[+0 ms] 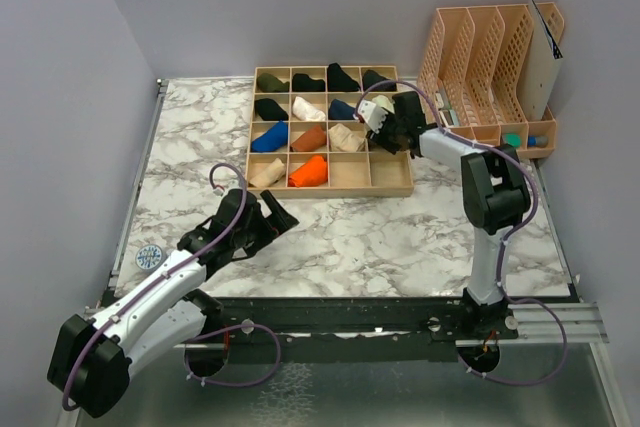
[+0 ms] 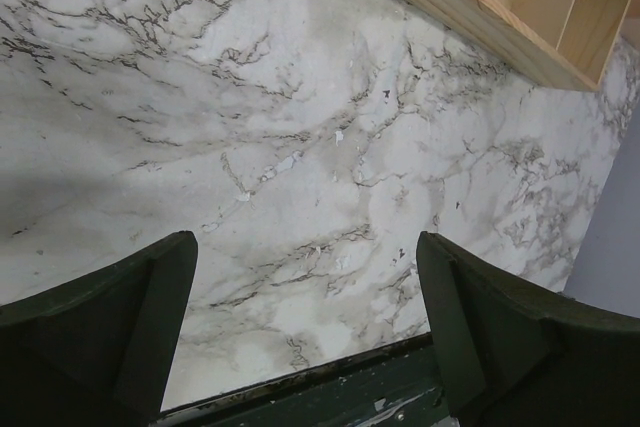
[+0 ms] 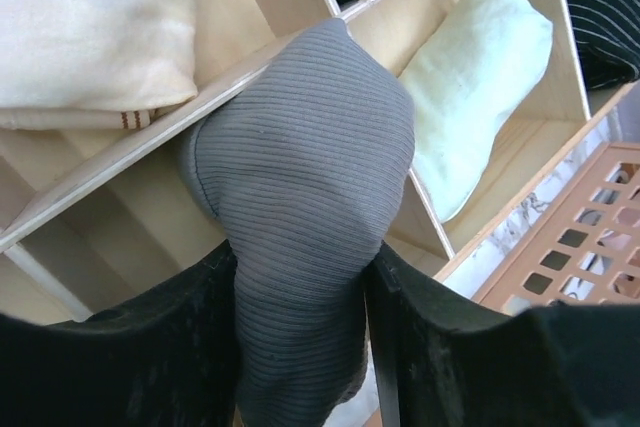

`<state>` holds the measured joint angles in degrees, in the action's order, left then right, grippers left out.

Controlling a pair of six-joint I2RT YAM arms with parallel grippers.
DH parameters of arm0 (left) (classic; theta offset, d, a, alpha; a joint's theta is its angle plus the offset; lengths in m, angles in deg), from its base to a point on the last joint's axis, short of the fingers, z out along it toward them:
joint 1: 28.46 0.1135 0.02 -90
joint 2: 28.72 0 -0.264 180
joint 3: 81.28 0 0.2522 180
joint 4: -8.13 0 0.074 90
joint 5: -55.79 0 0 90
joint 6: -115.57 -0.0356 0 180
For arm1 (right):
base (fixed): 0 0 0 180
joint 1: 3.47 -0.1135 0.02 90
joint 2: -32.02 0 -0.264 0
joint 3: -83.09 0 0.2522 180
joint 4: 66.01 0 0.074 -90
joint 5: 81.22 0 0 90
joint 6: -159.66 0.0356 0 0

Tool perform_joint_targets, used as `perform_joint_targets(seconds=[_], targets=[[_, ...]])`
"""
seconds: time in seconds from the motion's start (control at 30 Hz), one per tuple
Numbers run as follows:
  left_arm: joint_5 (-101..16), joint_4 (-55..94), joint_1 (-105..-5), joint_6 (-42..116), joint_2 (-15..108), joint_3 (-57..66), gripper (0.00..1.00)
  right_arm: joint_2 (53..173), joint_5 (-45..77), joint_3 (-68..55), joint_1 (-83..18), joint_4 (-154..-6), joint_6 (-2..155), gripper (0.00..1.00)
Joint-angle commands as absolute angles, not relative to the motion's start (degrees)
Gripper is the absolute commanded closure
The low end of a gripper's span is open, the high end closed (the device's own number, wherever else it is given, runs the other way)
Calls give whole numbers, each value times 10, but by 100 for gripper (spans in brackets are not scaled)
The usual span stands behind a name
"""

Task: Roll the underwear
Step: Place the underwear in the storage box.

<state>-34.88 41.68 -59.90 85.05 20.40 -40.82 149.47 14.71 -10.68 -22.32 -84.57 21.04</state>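
Marble table, one wooden tray, right tool clamping one grey underwear

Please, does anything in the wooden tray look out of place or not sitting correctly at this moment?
Yes. The grey ribbed garment, pinched by the right gripper, lies across the top of a wooden divider, not inside one compartment. The pale green roll beside it lies properly inside its own compartment.

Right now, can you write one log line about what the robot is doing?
right fingers: shut on grey underwear, over wooden tray | left fingers: open, empty, above marble table
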Motion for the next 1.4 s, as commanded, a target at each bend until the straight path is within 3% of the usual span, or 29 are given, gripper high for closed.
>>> perform_joint_targets(seconds=[0.0,0.1,0.2,0.23,0.63,0.93,1.03,1.37], targets=[[-360,429,-594,835,213,-385,2,1519,216,-120,-216,-980,216,48],[-363,427,-593,833,223,-382,2,1508,230,-142,-205,-1021,208,47],[-368,423,-592,831,236,-378,2,1487,243,-154,-198,-1049,201,21],[-371,420,-592,831,240,-377,2,1481,244,-157,-195,-1055,199,20],[-386,413,-591,825,266,-367,2,1394,290,-177,-190,-1082,230,19],[-368,430,-591,822,238,-356,2,1384,318,-129,-187,-951,472,19],[-359,442,-591,817,232,-349,2,1405,256,-147,-187,-969,563,18],[-359,444,-591,817,241,-349,2,1415,179,-121,-181,-962,582,29]])
